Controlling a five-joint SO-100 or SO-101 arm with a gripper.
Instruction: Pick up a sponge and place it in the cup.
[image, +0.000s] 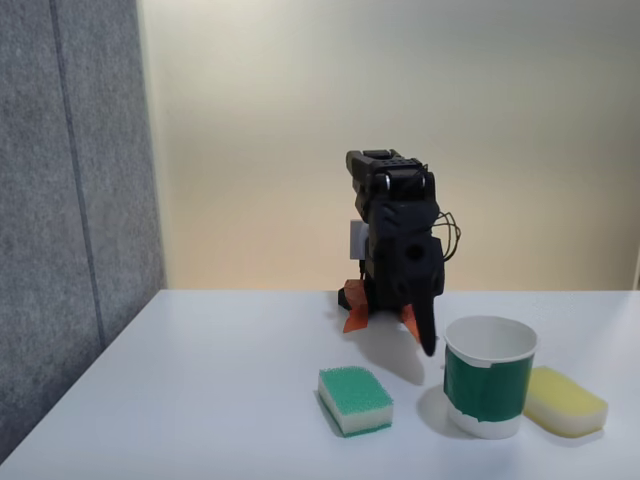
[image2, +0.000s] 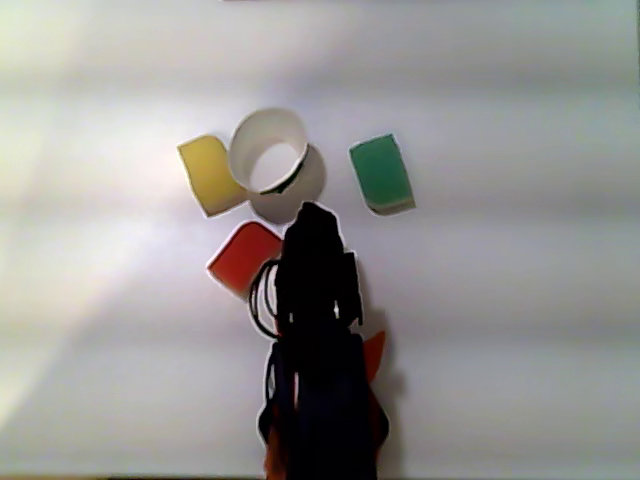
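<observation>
The sponge (image2: 243, 258) shows its red top in the other view and lies flat on the white table, just left of the black arm and below the cup. The cup (image2: 266, 150) (image: 490, 378) is white with a dark green band; it stands upright and looks empty. My gripper (image: 428, 345) (image2: 313, 212) hangs above the table, pointing down beside the cup. Its fingers form one narrow dark tip with no gap, and nothing is held. It touches neither the sponge nor the cup.
A green-topped sponge (image: 355, 400) (image2: 381, 174) lies on the cup's other side. A yellow sponge (image: 565, 402) (image2: 208, 174) rests against the cup. A grey panel (image: 70, 200) stands at the left in the fixed view. The arm's base (image2: 320, 420) sits at the table's edge.
</observation>
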